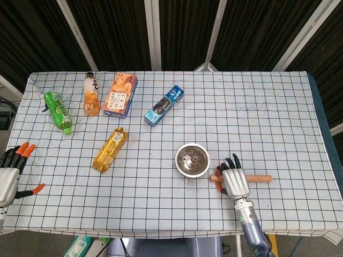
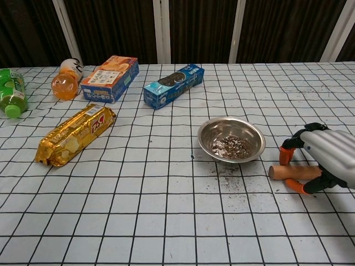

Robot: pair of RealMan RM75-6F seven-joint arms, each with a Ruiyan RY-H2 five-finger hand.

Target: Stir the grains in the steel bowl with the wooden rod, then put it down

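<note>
No print legible. Markings on gold packet point(image 2: 75, 134), orange box point(image 2: 110, 70), blue box point(image 2: 173, 85), green bottle point(image 1: 58, 111), orange bottle point(image 1: 91, 93) too small, blurred to read.

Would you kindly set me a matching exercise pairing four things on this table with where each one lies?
Things:
1. green bottle
2. steel bowl
3. wooden rod
4. blue box

Places:
A. under the right hand
B. far left of the table
C. just left of the rod
D. beside the orange box

Pairs: 1-B, 2-C, 3-A, 4-D
</note>
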